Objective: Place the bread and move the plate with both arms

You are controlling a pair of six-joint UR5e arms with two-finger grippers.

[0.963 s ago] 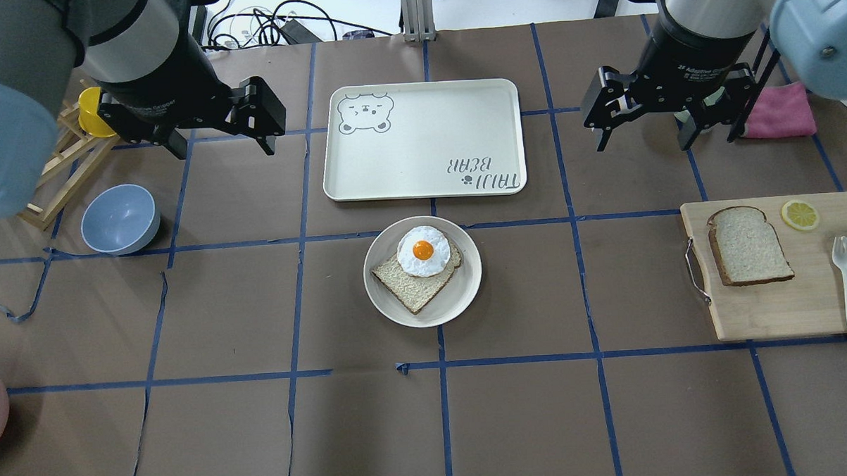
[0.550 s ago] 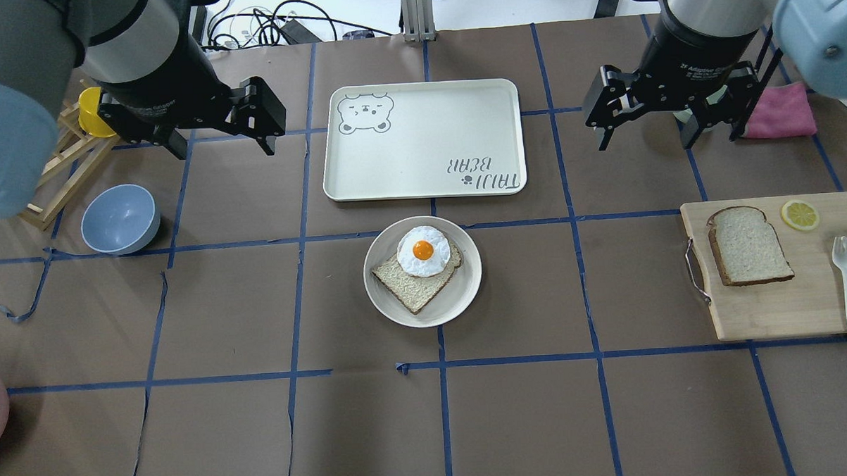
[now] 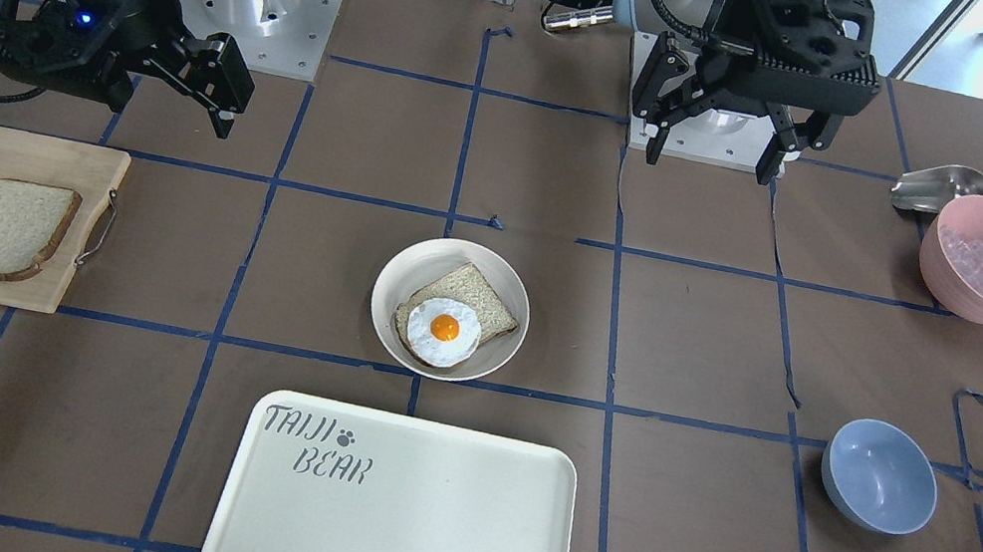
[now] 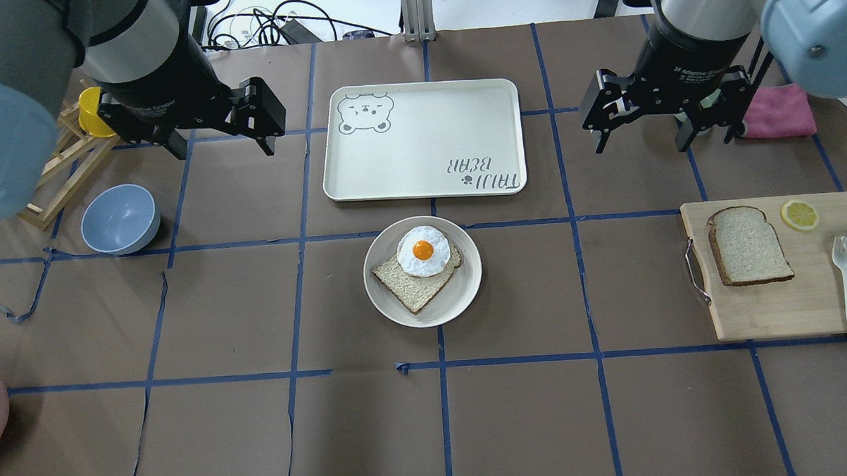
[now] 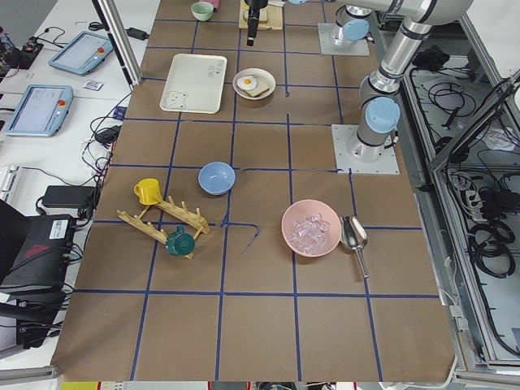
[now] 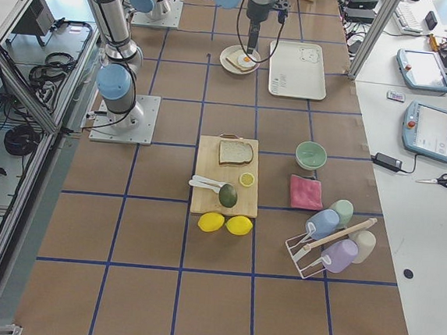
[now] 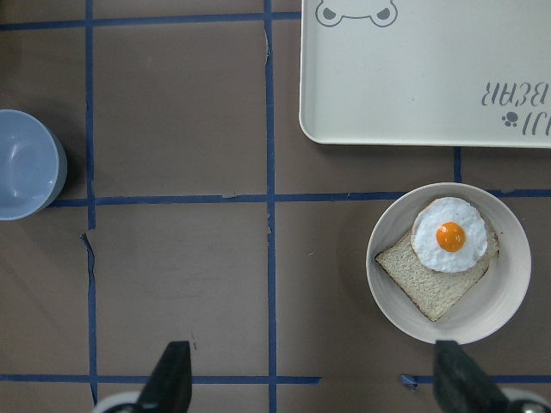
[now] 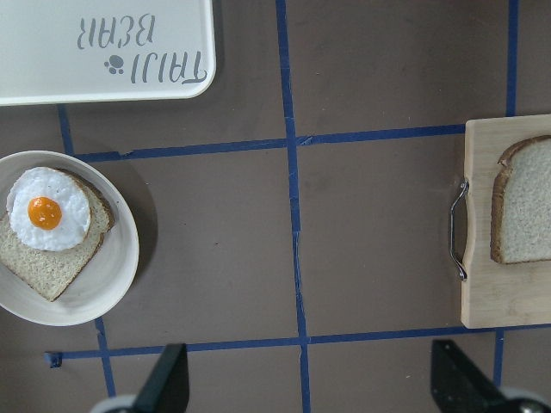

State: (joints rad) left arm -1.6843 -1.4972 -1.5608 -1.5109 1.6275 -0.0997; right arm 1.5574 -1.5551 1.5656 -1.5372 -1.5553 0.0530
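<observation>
Brown paper gridded with blue tape covers the counter [image 4: 222, 308]. On it sits the plate [image 4: 467, 282], round, off-white and shallow, carrying an egg-topped slice [image 4: 411, 289]. The bread [image 4: 748, 246] is a flat, squarish slice with pale speckled crumb, a thin brown crust and one domed edge. It lies on a wooden cutting board [image 4: 785, 310] well to the plate's right, on the robot's right side. The left pincer [image 4: 223, 143] hovers beyond the plate to its left, fingers apart and empty. The right pincer [image 4: 640, 144] hovers beyond the plate to its right, likewise spread wide and empty.
</observation>
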